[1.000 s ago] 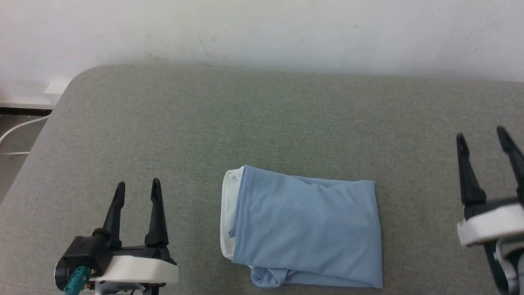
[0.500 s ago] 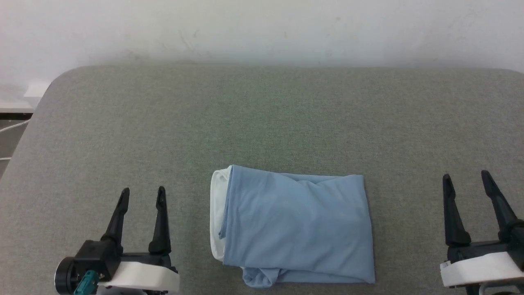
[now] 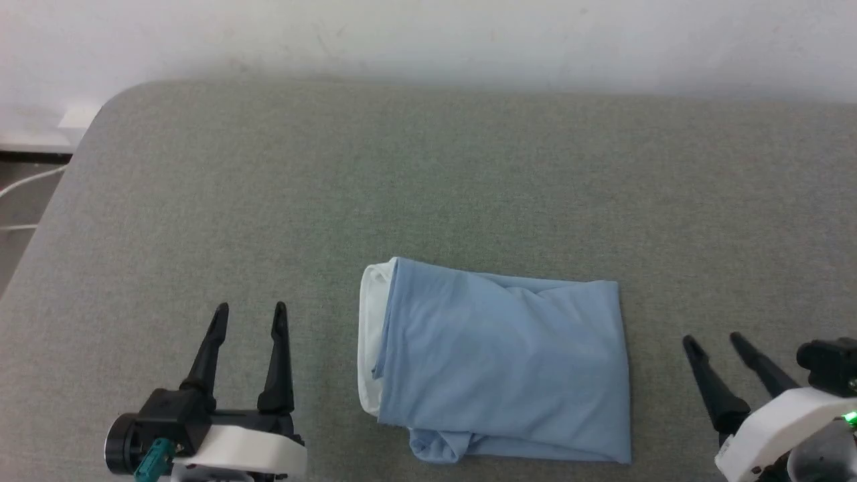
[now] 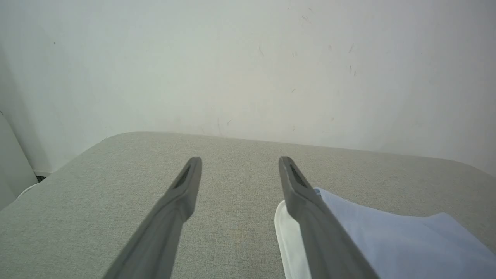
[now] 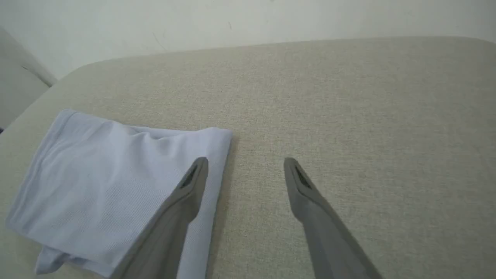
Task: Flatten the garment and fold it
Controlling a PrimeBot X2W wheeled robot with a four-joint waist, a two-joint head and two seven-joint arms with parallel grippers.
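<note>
garment (image 3: 499, 365) lies on the grey tabletop (image 3: 428, 187), toward the near edge and a little right of centre, between my two arms. it reads to me as already folded: a compact blue rectangle with its long axis running left to right. the white collar (image 3: 369, 335) peeks out at the left end, and the right end is a clean edge. one small lump of cloth (image 3: 438, 450) pokes out from under the near edge, left of the middle.

left gripper (image 3: 250, 306) hangs to the near left of the garment, fingers released and spread with nothing between them, pointing toward the far wall (image 3: 428, 33). the collar end is off to their right and clear of them.

right gripper (image 3: 712, 338) is at the near right, fingers likewise spread and empty, leaning far and left toward the garment's right edge. in the right wrist view one finger crosses in front of that edge, but the head view shows bare tabletop between them, so i take it as no contact.

my judgement is that the right arm is the nearer one, so any tidying of the right end would be a short reach to the left. the stray lump on the near edge falls more to the left arm's side. otherwise i'd call the fold close to done.
</note>
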